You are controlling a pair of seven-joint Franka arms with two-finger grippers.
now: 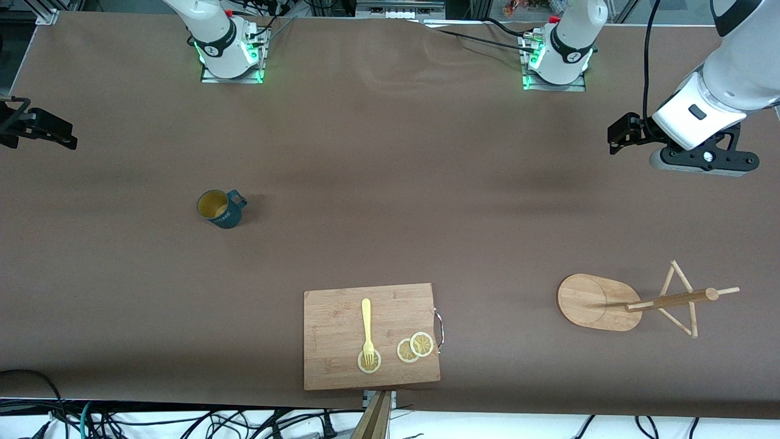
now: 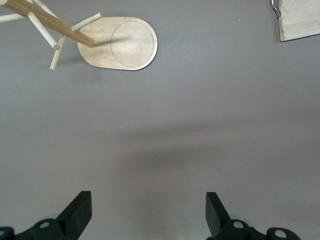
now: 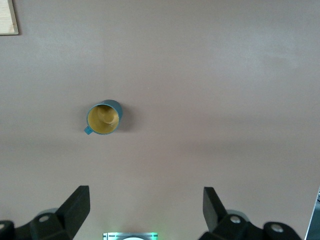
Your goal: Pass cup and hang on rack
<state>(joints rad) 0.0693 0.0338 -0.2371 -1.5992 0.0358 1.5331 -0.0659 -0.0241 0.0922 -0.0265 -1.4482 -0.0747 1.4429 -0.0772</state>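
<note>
The cup, a dark teal mug with a tan inside, stands upright on the brown table toward the right arm's end; it also shows in the right wrist view as the cup. The rack, light wood with an oval base, post and pegs, stands toward the left arm's end, nearer the front camera; its base shows in the left wrist view. My left gripper hangs open over bare table, up from the rack. My right gripper is open and empty, high over the table's edge, apart from the cup.
A rectangular wooden cutting board lies near the table's front edge between cup and rack, with a yellow fork and lemon slices on it. The two arm bases stand along the table's edge farthest from the front camera.
</note>
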